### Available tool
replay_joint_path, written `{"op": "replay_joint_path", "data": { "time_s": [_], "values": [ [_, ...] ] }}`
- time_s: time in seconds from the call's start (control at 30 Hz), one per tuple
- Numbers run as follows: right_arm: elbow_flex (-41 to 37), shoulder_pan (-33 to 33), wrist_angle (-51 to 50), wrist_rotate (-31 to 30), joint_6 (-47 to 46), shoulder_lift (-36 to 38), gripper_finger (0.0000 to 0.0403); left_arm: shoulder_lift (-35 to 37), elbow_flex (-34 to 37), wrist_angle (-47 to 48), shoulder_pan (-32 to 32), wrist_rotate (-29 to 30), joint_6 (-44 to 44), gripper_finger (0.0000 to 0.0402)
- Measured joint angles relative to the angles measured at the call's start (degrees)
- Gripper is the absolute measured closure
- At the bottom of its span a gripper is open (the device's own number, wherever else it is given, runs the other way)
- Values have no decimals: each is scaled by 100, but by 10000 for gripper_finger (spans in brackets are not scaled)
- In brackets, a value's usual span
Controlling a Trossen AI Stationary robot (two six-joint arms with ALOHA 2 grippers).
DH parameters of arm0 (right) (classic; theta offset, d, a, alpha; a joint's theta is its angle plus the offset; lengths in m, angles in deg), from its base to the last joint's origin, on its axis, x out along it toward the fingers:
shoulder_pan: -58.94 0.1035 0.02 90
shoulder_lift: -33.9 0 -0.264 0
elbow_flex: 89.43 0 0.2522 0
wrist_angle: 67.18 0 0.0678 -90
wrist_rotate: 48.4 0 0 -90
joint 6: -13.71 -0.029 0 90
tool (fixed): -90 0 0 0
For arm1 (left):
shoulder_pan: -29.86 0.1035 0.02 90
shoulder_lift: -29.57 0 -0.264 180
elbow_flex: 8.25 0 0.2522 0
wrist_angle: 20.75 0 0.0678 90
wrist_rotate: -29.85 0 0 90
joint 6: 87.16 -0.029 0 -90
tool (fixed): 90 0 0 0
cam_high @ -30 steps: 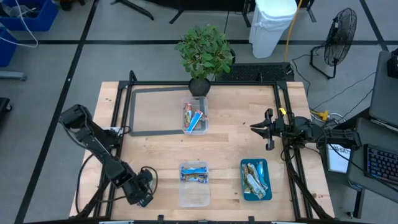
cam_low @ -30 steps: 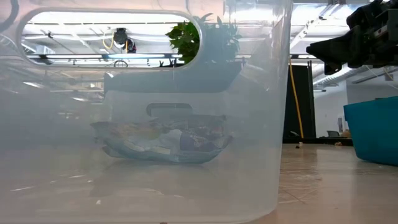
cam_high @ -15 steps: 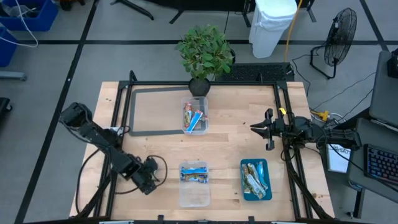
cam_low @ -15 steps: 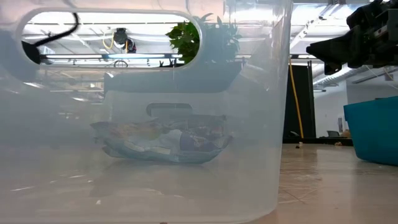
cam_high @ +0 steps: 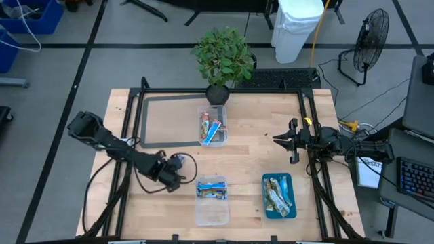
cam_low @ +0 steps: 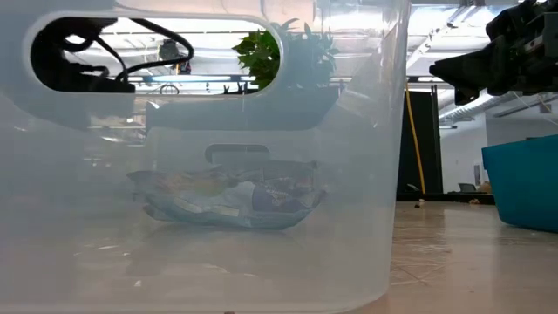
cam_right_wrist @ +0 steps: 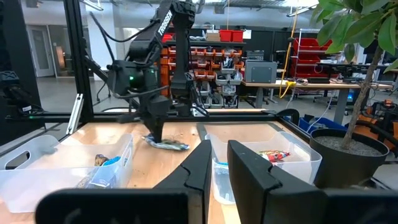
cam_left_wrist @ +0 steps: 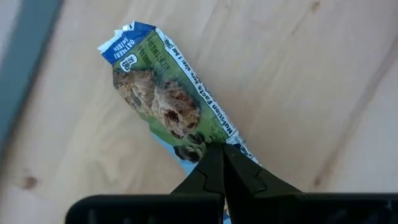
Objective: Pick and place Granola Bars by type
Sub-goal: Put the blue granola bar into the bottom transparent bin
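Since a second ago the left arm has been swinging from the table's near left corner toward the middle, and its left gripper [cam_high: 178, 165] is now hanging just left of the near tub [cam_high: 211, 200]. Its 2 dark fingers [cam_left_wrist: 214, 177] are pinching tight on the end of 1 bar [cam_left_wrist: 166, 106], a slim, shiny mostly green wrapper printed with a cookie picture, dangling over the pale wooden table [cam_high: 251, 152].

More bars are lying in 3 containers: red-and-blue ones in the clear far tub [cam_high: 212, 126] beside the plant [cam_high: 222, 57], blue-white ones in the near tub, and green-gold ones in the teal tray [cam_high: 279, 196].

The right gripper [cam_high: 293, 141] is waiting at the table's right edge, its fingers [cam_right_wrist: 249, 171] a small gap apart, holding nothing.
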Motion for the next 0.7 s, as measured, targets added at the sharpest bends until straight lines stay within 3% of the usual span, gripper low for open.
{"op": "replay_joint_path", "data": {
  "time_s": [0.17,0.33,0.53,0.7],
  "values": [
    [-1,-1,-2,-1,-2,0,359,254,-355,462,-51,481,-454,400],
    [0,0,-2,-2,0,0,358,545,-504,1035,80,999,62,394],
    [-1,0,-2,-2,-2,0,359,598,-375,1099,362,333,754,372],
    [-2,-2,-2,0,-2,0,357,561,-318,1072,562,142,1087,322]
  ]
}}
